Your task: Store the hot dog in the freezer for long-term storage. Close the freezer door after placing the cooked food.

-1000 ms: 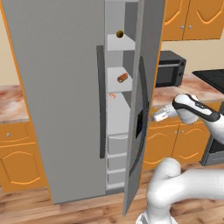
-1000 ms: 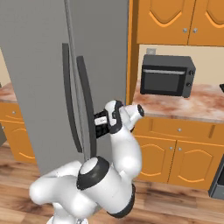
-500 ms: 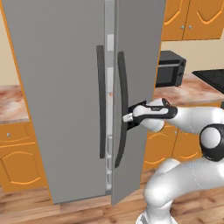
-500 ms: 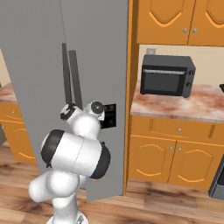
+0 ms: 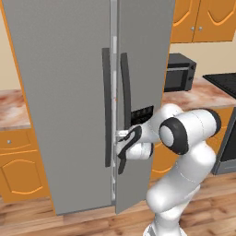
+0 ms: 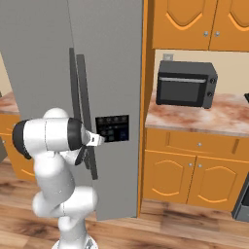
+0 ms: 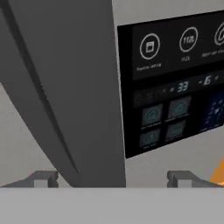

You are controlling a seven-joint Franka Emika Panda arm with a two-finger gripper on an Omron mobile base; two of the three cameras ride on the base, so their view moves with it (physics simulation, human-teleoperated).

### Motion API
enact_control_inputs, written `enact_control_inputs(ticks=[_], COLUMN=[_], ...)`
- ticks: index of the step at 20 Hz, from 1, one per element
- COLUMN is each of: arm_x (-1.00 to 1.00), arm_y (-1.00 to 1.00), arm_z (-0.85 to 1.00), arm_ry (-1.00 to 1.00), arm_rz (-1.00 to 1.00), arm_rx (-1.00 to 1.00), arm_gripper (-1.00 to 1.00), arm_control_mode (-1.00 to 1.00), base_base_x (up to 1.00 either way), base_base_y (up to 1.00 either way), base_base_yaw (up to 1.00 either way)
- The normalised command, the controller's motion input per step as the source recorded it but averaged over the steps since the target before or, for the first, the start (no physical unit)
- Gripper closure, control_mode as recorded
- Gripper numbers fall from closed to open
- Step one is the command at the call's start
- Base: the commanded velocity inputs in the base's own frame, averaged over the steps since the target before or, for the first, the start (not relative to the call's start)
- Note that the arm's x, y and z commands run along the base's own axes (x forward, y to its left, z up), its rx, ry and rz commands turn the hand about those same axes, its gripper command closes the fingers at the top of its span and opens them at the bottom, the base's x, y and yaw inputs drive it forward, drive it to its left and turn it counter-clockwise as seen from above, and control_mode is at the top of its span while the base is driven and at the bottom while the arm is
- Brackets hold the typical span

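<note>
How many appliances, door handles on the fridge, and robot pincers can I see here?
Fridge: 1
Microwave: 1
Stove: 1
Fridge door handles: 2
Pincer: 1
Total: 6

the freezer door (image 5: pixel 140 92) stands nearly closed, the gripper (image 5: pixel 123 152) pressed against its lower handle.

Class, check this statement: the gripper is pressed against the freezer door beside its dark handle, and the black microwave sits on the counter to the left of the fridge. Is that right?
One detail is wrong. The black microwave sits on the counter to the right of the fridge, as the right base view shows. The rest holds: the gripper is at the freezer door, beside its dark handle.
</note>
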Motion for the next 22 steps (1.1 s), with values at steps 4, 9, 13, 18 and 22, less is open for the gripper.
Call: enact_control_inputs(ticks=[4, 9, 13, 18, 22], arm_x=[-0.05, -0.03, 0.06, 0.17, 0.12], arm_y=[0.00, 0.00, 0.12, 0.19, 0.13], arm_z=[1.00, 1.00, 1.00, 1.00, 1.00], arm_ry=[0.21, 0.23, 0.21, 0.22, 0.16], arm_rz=[-0.29, -0.26, -0.21, -0.17, -0.15], arm_rx=[-0.02, 0.00, 0.03, 0.02, 0.05], arm_gripper=[-1.00, -1.00, -1.00, -1.00, -1.00], arm_control_mode=[-1.00, -1.00, -1.00, -1.00, -1.00], base_base_x=[0.00, 0.00, 0.00, 0.00, 0.00], base_base_y=[0.00, 0.00, 0.00, 0.00, 0.00], base_base_yaw=[0.00, 0.00, 0.00, 0.00, 0.00])
